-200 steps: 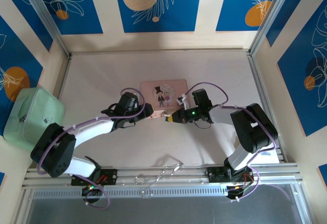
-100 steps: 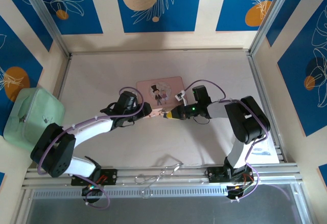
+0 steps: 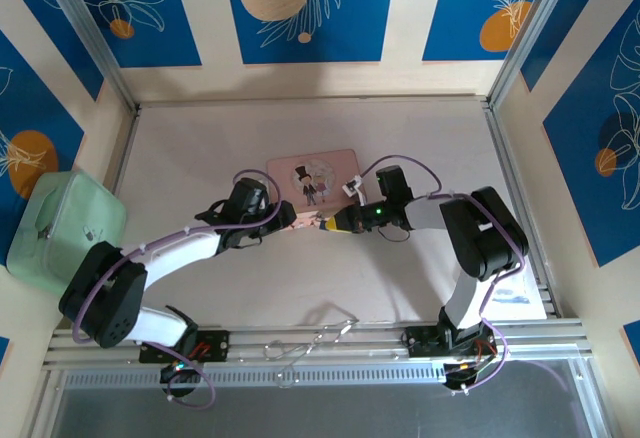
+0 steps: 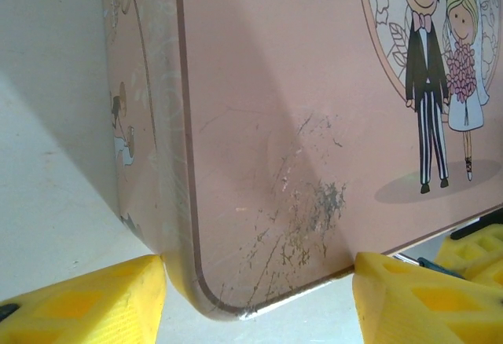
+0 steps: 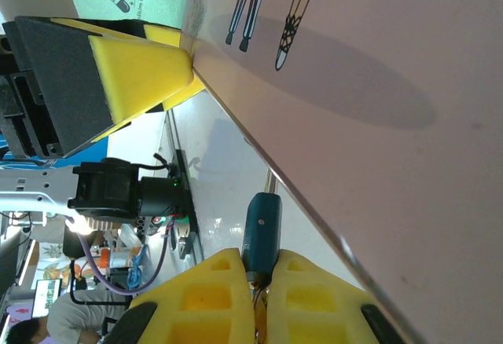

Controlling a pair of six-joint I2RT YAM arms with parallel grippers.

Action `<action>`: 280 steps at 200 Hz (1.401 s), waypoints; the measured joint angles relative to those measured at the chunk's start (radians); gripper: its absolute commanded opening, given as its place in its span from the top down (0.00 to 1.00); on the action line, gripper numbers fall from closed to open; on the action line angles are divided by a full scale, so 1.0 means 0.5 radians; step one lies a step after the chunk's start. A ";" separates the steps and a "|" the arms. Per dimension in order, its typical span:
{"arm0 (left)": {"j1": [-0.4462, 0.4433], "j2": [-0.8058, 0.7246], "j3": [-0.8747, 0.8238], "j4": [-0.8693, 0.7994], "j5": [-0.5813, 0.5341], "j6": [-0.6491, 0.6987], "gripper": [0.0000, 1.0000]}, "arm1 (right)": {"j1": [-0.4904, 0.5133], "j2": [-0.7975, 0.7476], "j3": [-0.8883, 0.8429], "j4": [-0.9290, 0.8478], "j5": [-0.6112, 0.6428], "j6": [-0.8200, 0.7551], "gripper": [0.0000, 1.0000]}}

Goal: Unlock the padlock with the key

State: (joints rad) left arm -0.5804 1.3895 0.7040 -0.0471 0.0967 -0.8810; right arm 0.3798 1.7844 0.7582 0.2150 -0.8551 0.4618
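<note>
Padlock [image 5: 262, 226], or what looks like its small blue body, sits pinched between the yellow fingers of the right gripper [image 5: 261, 265], whose jaws are drawn almost fully together on it. It lies just beside the near edge of the pink tin [image 4: 299, 124], low over the table [image 3: 400, 138], with its shackle partly showing and its keyhole hidden. Holding it by the body so close to the tin probably keeps it from swinging while it is worked. The left gripper [image 4: 258, 293] comes in from the other side. Its jaws stand fairly wide, straddling the tin's near corner, one pad against the side wall and the other at the lid's edge. That reads as a bracing grip to stop the tin sliding. Against a second ago, the tin has shifted toward the far left and turned slightly, both grippers have gone with it, and the right arm's elbow has swung inward. Over the last half second nothing noticeably moves.
</note>
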 measured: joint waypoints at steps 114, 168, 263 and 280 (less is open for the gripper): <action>0.071 -0.015 0.017 -0.080 0.041 0.086 0.37 | 0.072 -0.079 -0.098 0.276 0.296 0.317 0.51; 0.085 -0.017 0.023 -0.109 0.069 0.103 0.37 | 0.134 -0.267 -0.387 0.689 0.744 0.692 0.45; 0.109 -0.047 -0.003 -0.191 0.099 0.103 0.37 | 0.477 -0.485 -0.496 0.445 1.640 0.876 0.38; 0.114 -0.051 -0.008 -0.201 0.099 0.103 0.37 | 0.545 -0.446 -0.466 0.348 1.718 0.858 0.39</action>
State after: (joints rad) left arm -0.5236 1.3640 0.6998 -0.1474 0.1463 -0.8295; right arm 0.6521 1.5612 0.5251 0.3889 0.0040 0.8909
